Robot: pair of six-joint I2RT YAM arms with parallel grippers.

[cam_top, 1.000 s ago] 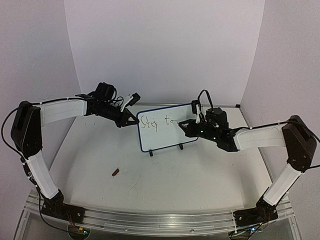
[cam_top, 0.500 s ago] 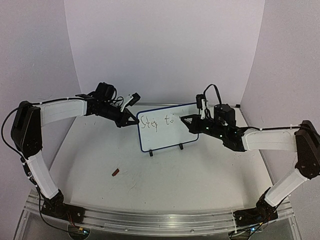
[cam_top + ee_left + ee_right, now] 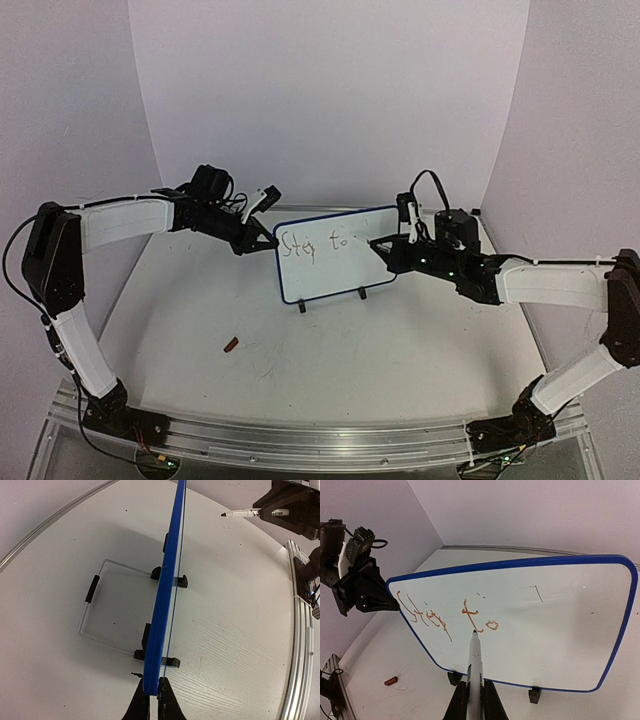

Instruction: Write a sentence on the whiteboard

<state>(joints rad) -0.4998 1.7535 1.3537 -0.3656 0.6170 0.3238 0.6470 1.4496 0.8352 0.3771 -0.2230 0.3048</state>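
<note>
Nearest the arm bases, a small reddish cap (image 3: 231, 345) lies on the white table (image 3: 400, 350), well in front of the whiteboard (image 3: 335, 255) and toward its left. The whiteboard stands upright on two small black feet (image 3: 302, 307), near the middle of the table. It is a white rectangle with rounded corners and a thin blue frame. The left wrist view shows a wire stand (image 3: 92, 605) on the table behind it.

The left claw (image 3: 268, 240) is pinched narrow on the whiteboard's left edge, its fingers (image 3: 170, 705) on either side of the blue frame. The right claw (image 3: 378, 246), at the whiteboard's right half, is clamped on a marker (image 3: 475, 660) with a white barrel and dark tip. The tip points at the board face just below the writing. In the left wrist view it stands slightly off the face.

The sentence (image 3: 445, 612) is thin reddish-brown cursive on the whiteboard's left half, one line reading roughly "Stay to", with the first word hard to make out. A faint short stroke (image 3: 538, 593) sits up and to the right of it.
</note>
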